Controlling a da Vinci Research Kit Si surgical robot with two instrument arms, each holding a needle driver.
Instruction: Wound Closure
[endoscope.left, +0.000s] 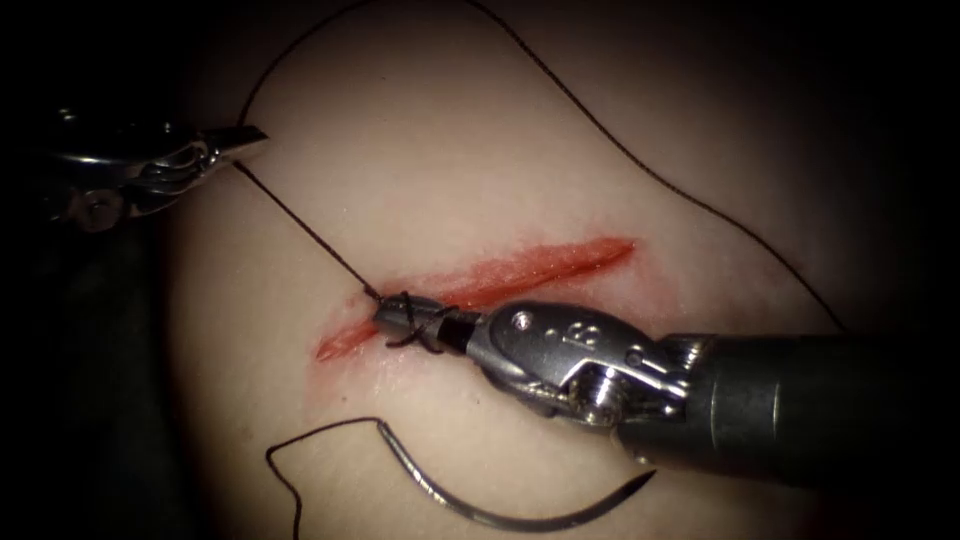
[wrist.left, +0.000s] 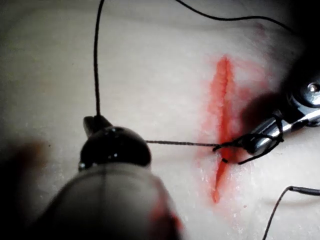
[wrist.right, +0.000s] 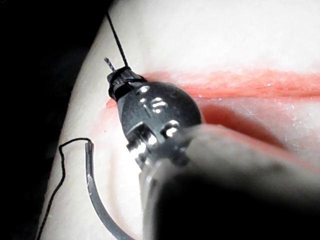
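Endoscope view puts the curved needle (endoscope.left: 500, 500) free on the tissue (endoscope.left: 450, 170) at about 6 o'clock from the cut (endoscope.left: 480, 285). It lies flat on the surface, not in the tissue, and neither tool holds it. Its swaged end trails thread (endoscope.left: 300, 235) that curls away toward 8 o'clock.

At the cut's lower left end the thread enters the tissue. From there one strand runs taut toward 10 o'clock to the left tool (endoscope.left: 235, 140), whose jaws are closed on it. Several turns of thread are wrapped around the tip of the right tool (endoscope.left: 395, 318), which lies across the cut from 3 o'clock. Its jaws look pressed together; in the right wrist view a short thread end (wrist.right: 108, 63) pokes out just beyond the tip, so it seems to pinch that end, though I cannot be sure.

Judging from this, one stitch is placed at the lower left end and a knot is being formed on it. The loops sit on the jaws, not yet down on the tissue. Most of the cut, out toward 2 o'clock, gapes red with no stitch across it.

Hard to read: the exact number of wraps, and the far loop of thread, which leaves the top edge at 12 o'clock. The left tool's shaft is lost in the dark at 9 o'clock.
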